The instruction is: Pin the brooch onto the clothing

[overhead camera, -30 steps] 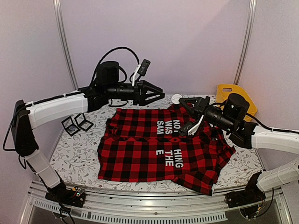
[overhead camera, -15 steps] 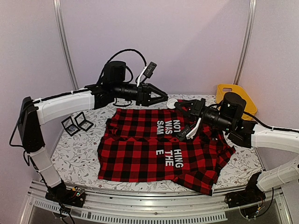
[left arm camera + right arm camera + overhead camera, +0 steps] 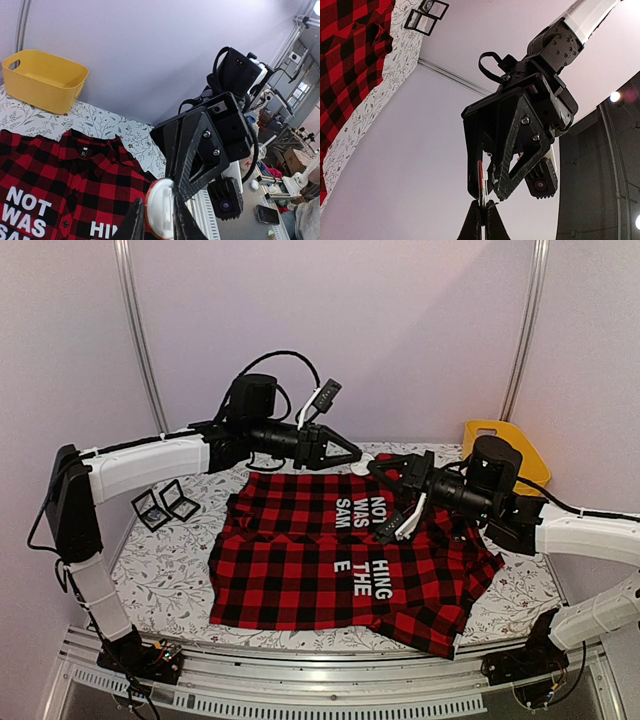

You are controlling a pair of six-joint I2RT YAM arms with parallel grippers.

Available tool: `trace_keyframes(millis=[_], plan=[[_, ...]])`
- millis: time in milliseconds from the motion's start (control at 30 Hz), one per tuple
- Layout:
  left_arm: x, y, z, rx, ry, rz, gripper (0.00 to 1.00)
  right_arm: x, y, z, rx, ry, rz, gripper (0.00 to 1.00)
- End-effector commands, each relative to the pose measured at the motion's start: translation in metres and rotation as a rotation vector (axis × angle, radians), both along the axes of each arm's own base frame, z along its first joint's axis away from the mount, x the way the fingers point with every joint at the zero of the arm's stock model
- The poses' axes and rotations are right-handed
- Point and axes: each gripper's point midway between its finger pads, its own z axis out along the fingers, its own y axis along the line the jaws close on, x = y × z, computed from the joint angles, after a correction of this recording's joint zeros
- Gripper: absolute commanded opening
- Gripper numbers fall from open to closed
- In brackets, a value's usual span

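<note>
The brooch (image 3: 361,468), a round white disc with a red rim, hangs in the air above the collar of the clothing (image 3: 300,550), a red-and-black checked shirt with white letters lying flat on the table. My right gripper (image 3: 483,202) is shut on the brooch's edge (image 3: 481,180). My left gripper (image 3: 159,220) comes from the opposite side with one jaw on each face of the brooch (image 3: 161,207). One jaw lies against the white back, and a thin gap shows at the other. In the top view the two grippers, left (image 3: 357,458) and right (image 3: 372,467), meet tip to tip.
A yellow basket (image 3: 478,435) stands at the table's back right, behind the right arm. Two small black open frames (image 3: 165,505) sit on the flowered tablecloth to the left of the shirt. The shirt covers most of the table's middle.
My left arm has swung right to meet the right gripper, and its jaws have narrowed around the brooch. The right gripper has carried the brooch slightly left.
</note>
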Motion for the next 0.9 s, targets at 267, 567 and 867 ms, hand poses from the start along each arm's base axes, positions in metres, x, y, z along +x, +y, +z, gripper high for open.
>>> trace_keyframes(millis=[267,567,867], plan=[[0.002,0.003,0.002,0.005,0.002,-0.018,0.01,0.0,0.005,0.009,-0.067,-0.155,0.008,0.0],[-0.003,0.007,0.005,-0.009,-0.021,-0.022,0.0,0.003,0.003,0.016,-0.034,-0.147,-0.014,0.03],[0.004,0.016,0.018,-0.04,-0.105,0.091,0.0,0.005,-0.002,0.026,0.116,-0.019,-0.031,0.38]])
